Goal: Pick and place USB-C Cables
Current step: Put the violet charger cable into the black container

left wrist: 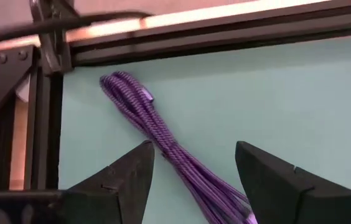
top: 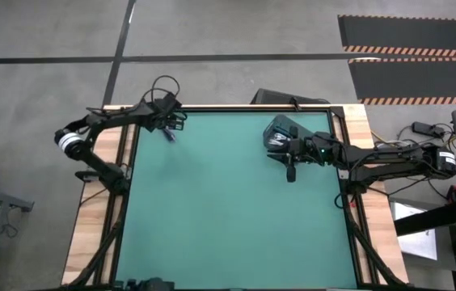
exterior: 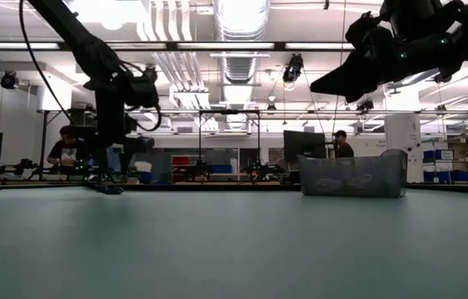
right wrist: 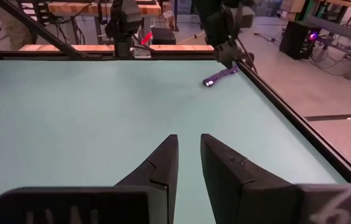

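The left hand [top: 171, 128] is out at the far left corner of the green table [top: 236, 210], low over a purple cable [left wrist: 163, 140]. From its wrist camera the two fingers [left wrist: 126, 180] stand wide apart. The bundled cable lies flat on the table between them and runs up toward the black frame rail [left wrist: 225, 34] at the table's edge. The fingers are not touching the cable; green table shows on either side of it. In the level view across the table, that hand [exterior: 105, 184] reaches down at a slant with its tips a little above the table top.

The same cable shows from the right wrist camera as a small purple strip [right wrist: 220, 77] near the far corner, just beside the edge rail, with the left arm reaching down over it.

The right hand [top: 290, 170] is well apart from all this, toward the far right part of the table and lifted above it. Its fingers [right wrist: 163, 165] are close together with only a narrow gap, and nothing is between them. Partly hidden by it in the overhead view sits a grey bin [top: 280, 131] at the far side of the table. The level view shows the bin [exterior: 353, 174] as a see-through tub with something pale lying in the bottom; I cannot tell what.

People [exterior: 68, 149] are at benches in the room behind.
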### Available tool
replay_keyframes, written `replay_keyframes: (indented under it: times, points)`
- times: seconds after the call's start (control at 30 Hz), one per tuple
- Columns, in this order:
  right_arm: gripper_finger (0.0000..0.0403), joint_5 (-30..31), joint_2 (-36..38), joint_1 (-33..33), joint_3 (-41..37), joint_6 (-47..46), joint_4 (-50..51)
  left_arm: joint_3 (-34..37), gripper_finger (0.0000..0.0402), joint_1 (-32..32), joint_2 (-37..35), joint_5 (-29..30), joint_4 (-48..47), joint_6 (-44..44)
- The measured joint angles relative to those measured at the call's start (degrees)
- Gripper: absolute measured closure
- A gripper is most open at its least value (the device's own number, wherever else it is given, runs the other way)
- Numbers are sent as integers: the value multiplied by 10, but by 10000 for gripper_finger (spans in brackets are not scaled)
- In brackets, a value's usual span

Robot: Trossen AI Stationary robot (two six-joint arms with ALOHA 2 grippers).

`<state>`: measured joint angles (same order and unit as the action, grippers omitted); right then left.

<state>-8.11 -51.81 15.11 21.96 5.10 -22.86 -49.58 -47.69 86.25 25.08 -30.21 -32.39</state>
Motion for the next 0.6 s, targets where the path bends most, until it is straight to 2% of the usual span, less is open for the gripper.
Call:
replay_keyframes:
  times: [0.37,0.6]
  points:
    - [344,0,0,0,0,-1,4,3,192,-10,84,10,15,-34]
    - [344,0,0,0,0,-1,6,2,198,-9,100,21,18,-34]
